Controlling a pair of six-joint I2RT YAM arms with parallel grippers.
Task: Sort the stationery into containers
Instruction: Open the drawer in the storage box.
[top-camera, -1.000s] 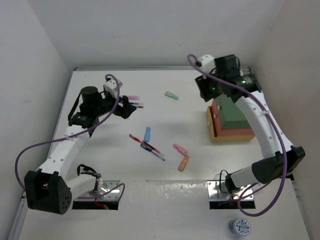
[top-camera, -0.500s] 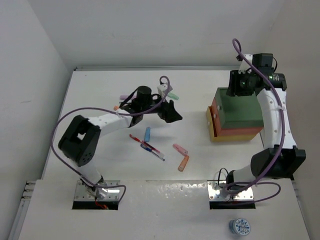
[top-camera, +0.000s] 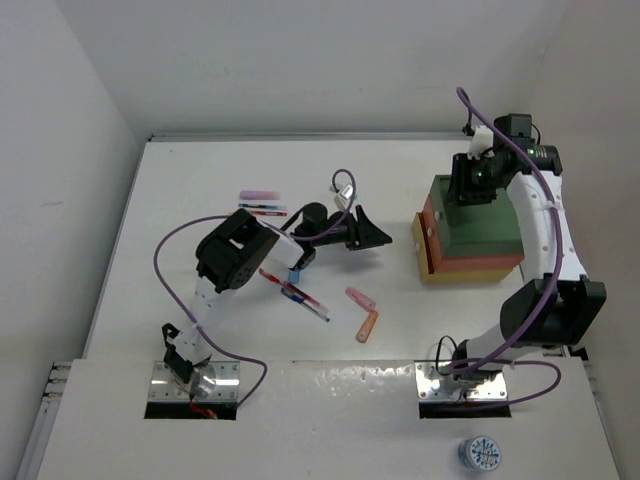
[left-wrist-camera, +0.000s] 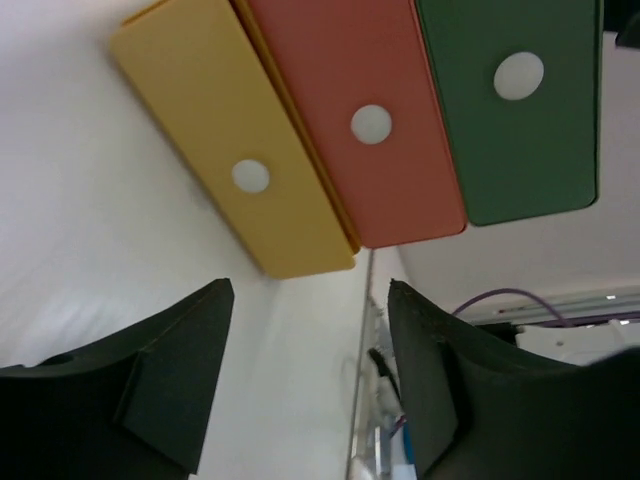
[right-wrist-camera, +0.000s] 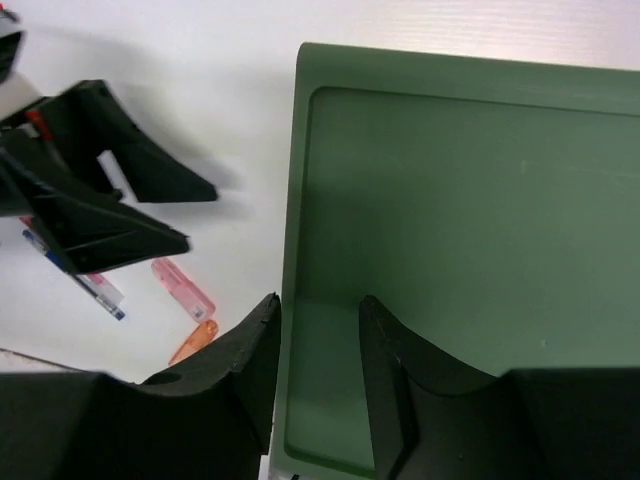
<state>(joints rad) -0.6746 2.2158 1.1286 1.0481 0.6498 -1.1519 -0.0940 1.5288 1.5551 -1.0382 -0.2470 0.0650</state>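
Both grippers open and empty at the tray stack.
The right gripper has its jaws apart, straddling the rim of the green tray (whether they touch it cannot be told). That tray tops the stack, above the red-orange tray and the yellow tray. The left gripper, jaws spread and holding nothing, faces the stack's left side. Left of the stack on the table lie a pink marker, an orange marker and, farther left, red and blue pens.
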